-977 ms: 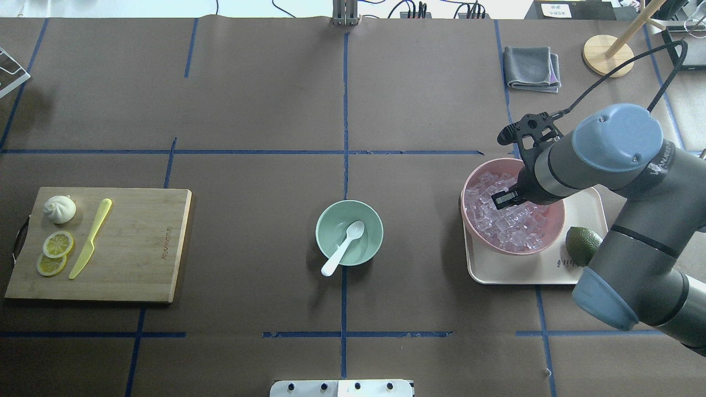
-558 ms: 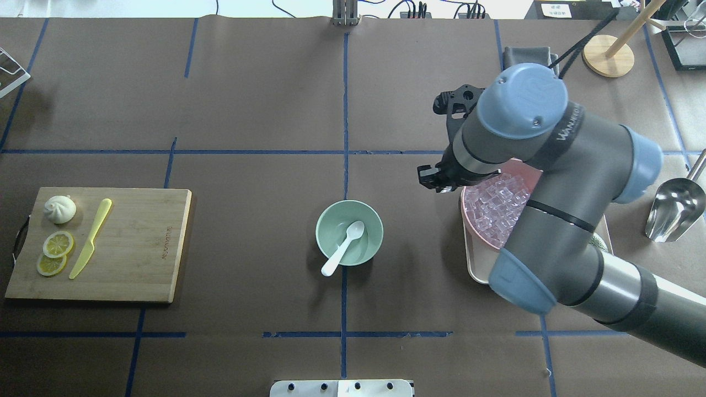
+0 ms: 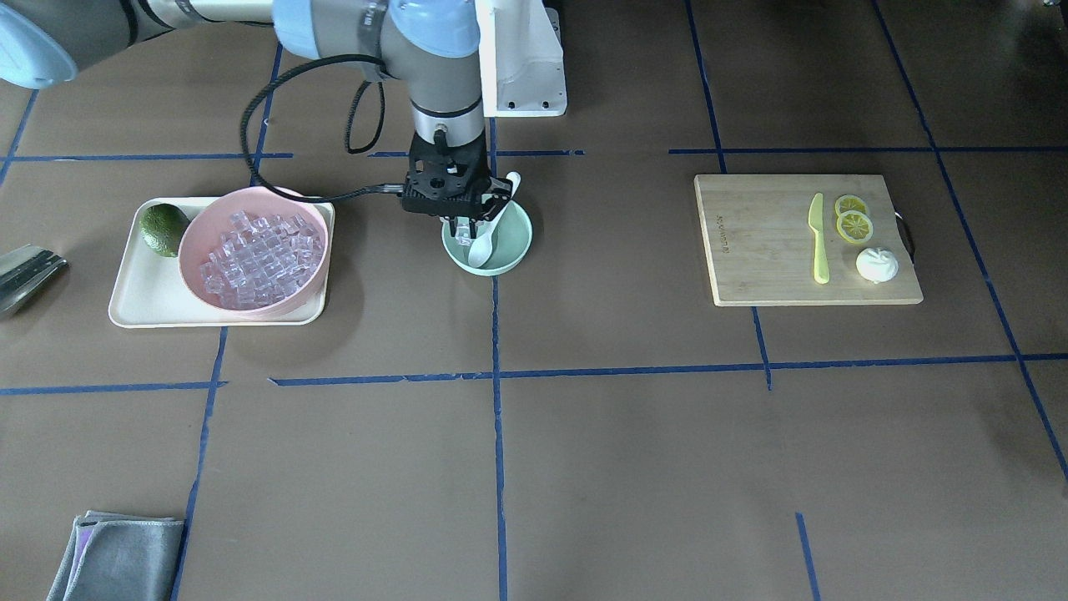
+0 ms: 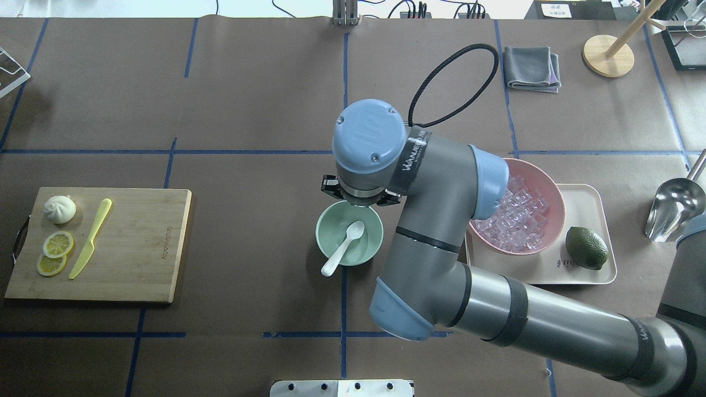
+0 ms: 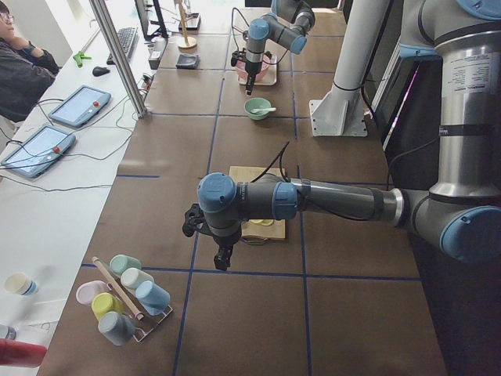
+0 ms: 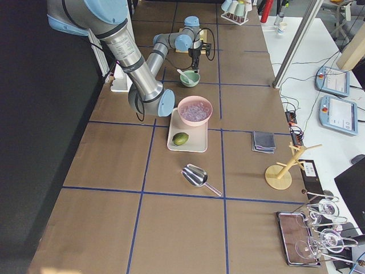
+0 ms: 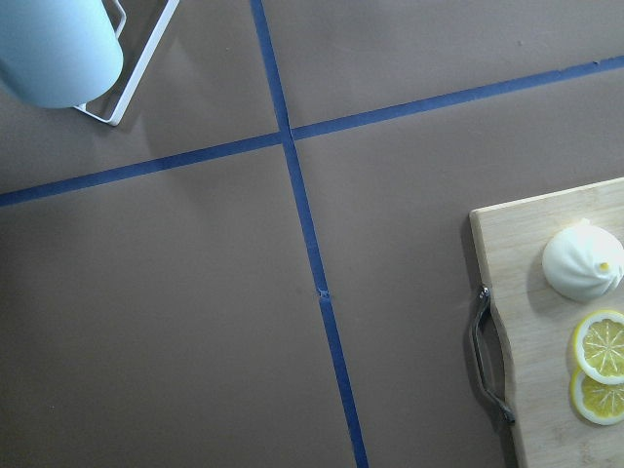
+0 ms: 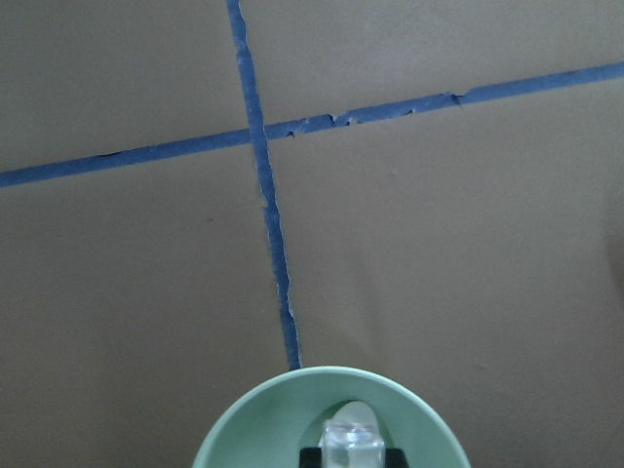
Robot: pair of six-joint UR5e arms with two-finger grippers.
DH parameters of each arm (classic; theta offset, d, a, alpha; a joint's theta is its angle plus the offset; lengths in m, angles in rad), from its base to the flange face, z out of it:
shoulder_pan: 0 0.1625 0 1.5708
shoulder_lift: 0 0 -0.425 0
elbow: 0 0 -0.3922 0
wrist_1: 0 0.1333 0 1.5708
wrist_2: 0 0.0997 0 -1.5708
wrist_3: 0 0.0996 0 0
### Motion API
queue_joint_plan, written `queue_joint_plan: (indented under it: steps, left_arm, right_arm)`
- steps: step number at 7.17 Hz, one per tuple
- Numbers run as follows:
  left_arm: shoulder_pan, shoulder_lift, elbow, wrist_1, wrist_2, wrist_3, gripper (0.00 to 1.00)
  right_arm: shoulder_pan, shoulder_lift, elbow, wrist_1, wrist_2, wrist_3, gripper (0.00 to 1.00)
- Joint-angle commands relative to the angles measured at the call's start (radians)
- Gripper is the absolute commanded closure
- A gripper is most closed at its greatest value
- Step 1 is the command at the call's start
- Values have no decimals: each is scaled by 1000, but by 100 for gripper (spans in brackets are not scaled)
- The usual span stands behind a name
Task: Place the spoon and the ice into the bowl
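While the right gripper (image 3: 464, 226) is hanging just above the mint-green bowl (image 3: 511, 244), its fingers are pinching one clear ice cube (image 8: 353, 441), closed only as far as the cube allows. The cube is sitting over the bowl's hollow, not yet dropped in. The spoon (image 4: 345, 247) is lying in the bowl with its long axis running diagonally across the overhead view. Its scoop is pointing to the upper right on the bowl's floor, and its handle is pointing lower left and jutting past the rim. The gripper is standing over the bowl's upper edge in that view, just beyond the scoop. The left gripper (image 5: 222, 257) is hovering beside the cutting board (image 4: 138, 248); whether it is open cannot be told.
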Motion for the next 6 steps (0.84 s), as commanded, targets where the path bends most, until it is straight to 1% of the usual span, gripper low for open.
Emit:
queue_joint_plan:
  steps: [1, 3, 4, 5, 6]
  left_arm:
    - [0, 1, 0, 2, 0, 0, 0]
    - [0, 1, -2, 2, 0, 0, 0]
    - [0, 1, -2, 0, 0, 0, 0]
    - [0, 2, -3, 2, 0, 0, 0]
    - [0, 2, -3, 0, 0, 0, 0]
  right_arm:
    - [-48, 2, -59, 2, -38, 40, 97]
    - [-63, -19, -59, 4, -38, 39, 95]
    - [-72, -24, -63, 17, -40, 34, 91]
    - [-79, -42, -63, 63, -40, 34, 88]
    - [-80, -47, -63, 83, -41, 34, 69]
